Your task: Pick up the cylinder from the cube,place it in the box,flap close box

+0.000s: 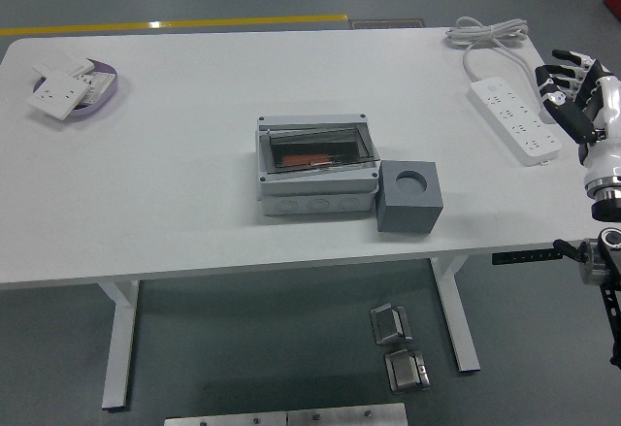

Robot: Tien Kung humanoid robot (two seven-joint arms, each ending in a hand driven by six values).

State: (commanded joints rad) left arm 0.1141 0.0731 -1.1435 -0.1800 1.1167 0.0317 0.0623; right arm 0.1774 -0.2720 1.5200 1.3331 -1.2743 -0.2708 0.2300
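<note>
A grey box (315, 166) sits at the table's middle with its clear flap lying shut over it. An orange-red cylinder (307, 160) shows through the flap inside. A dark grey cube (408, 196) with an empty round hole on top stands against the box's right front corner. My right hand (570, 91) is at the picture's right edge, beside the table's right end, fingers spread and holding nothing. The left arm is out of view.
A white power strip (515, 119) with its coiled cable lies at the table's far right. A purple dish (99, 95) with white switch plates (55, 95) sits at the far left. Metal parts lie on the floor below the table.
</note>
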